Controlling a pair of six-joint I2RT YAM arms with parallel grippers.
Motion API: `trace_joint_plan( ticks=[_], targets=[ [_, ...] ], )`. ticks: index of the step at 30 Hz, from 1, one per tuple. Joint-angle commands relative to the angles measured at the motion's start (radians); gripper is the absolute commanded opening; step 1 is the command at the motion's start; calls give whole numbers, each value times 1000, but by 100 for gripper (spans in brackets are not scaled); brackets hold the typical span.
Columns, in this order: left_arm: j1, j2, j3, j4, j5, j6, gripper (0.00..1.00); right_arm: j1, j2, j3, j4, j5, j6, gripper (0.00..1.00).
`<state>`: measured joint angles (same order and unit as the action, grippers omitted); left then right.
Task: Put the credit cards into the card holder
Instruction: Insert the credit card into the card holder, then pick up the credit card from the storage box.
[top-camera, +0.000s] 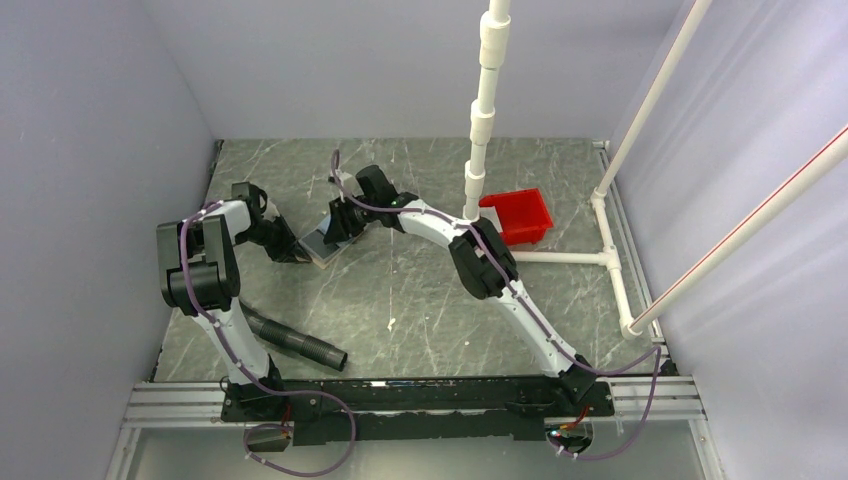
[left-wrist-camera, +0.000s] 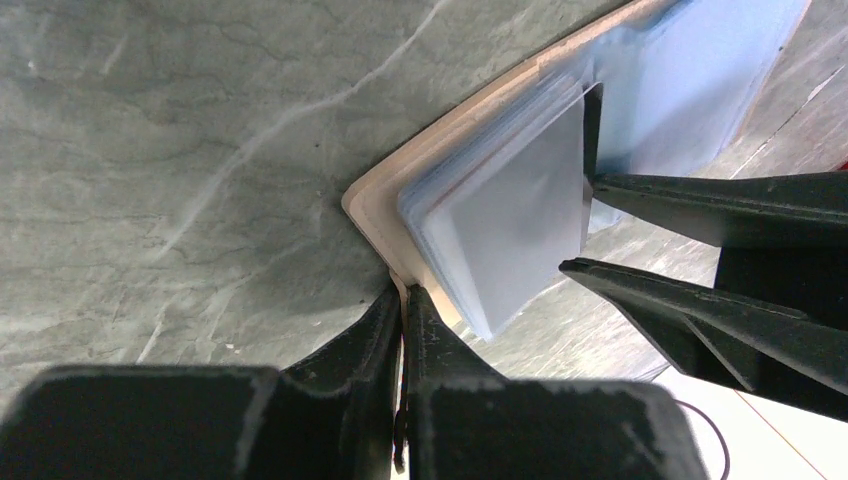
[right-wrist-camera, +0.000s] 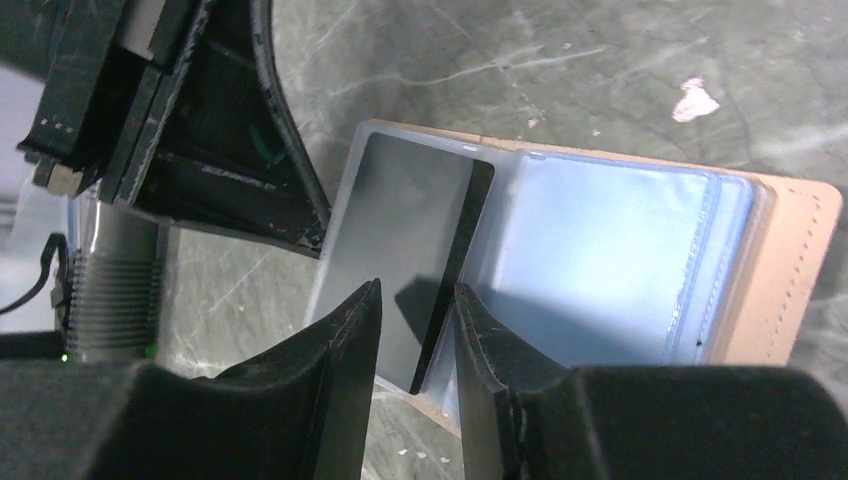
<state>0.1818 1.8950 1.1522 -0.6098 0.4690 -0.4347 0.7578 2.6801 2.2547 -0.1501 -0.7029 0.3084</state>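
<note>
Top view. Grey marbled worktop (top-camera: 420, 300). Small tan-brown fold-over card holder (top-camera: 322, 245), lying open left of centre between my two tools. My left tool (top-camera: 297, 250) is at its left side and my right tool (top-camera: 335, 228) over it. Red plastic tray (top-camera: 520, 215), well apart to the right. Black ribbed tube (top-camera: 295, 342), lying near the left arm's base.

Left wrist view. My left tool is closed on the tan edge of the card holder at its corner. Thin pale grey rectangular card (left-wrist-camera: 520, 220), lying on the bluish-grey clear sleeves.

Right wrist view. The card shows a dark stripe along one edge. Its near corner sits between my right tool's parted jaws. They do not grip it.
</note>
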Motion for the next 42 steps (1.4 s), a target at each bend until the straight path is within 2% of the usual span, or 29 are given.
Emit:
trace_joint_plan(
  ticks=[1, 5, 7, 10, 13, 15, 19, 21, 23, 27, 30, 32, 35, 37, 39, 42],
  targets=[
    [-22, -12, -4, -39, -53, 22, 11, 21, -1, -8, 79, -217, -102, 35],
    [-26, -11, -3, -32, -43, 21, 11, 31, 8, 13, 84, -294, -129, 37],
    [-31, -11, -4, -33, -46, 21, 11, 31, 2, -1, 132, -265, -86, 40],
    [-33, -19, -8, -35, -52, 20, 11, 35, -18, 13, 104, -183, -34, 47],
    [-31, -39, -20, -40, -72, 9, 13, 41, -65, 81, -98, 70, -40, 56],
    [-32, -55, -34, -44, -82, 1, 19, 44, -121, 94, -228, 260, -29, 65],
    [-31, -97, -65, -51, -68, -21, 26, 52, -272, 56, -400, 468, -67, 75],
    [-30, -118, -90, -56, -62, -29, 30, 77, -357, 22, -485, 552, -96, 76],
    [-26, -149, -118, -55, -51, -41, 36, 119, -471, -82, -525, 632, -110, 76],
    [-24, -246, -146, -59, -29, -39, 51, 161, -785, -442, -504, 726, -97, 75],
    [-27, -346, -143, -71, -69, -13, 66, 183, -1143, -804, -416, 838, -114, 74],
    [-30, -420, -141, -57, -67, 10, 72, 190, -1398, -1096, -330, 924, -129, 74],
    [-55, -484, -125, -24, -19, 19, 79, 157, -1700, -1354, -267, 1077, -78, 78],
    [-90, -503, -98, -4, 0, 13, 84, 66, -1819, -1443, -290, 1157, -3, 78],
    [-148, -504, -61, 14, -8, 15, 87, -120, -1849, -1484, -328, 1141, 60, 77],
    [-239, -475, -5, 20, -48, 30, 87, -399, -1788, -1480, -293, 911, 58, 75]
  ],
)
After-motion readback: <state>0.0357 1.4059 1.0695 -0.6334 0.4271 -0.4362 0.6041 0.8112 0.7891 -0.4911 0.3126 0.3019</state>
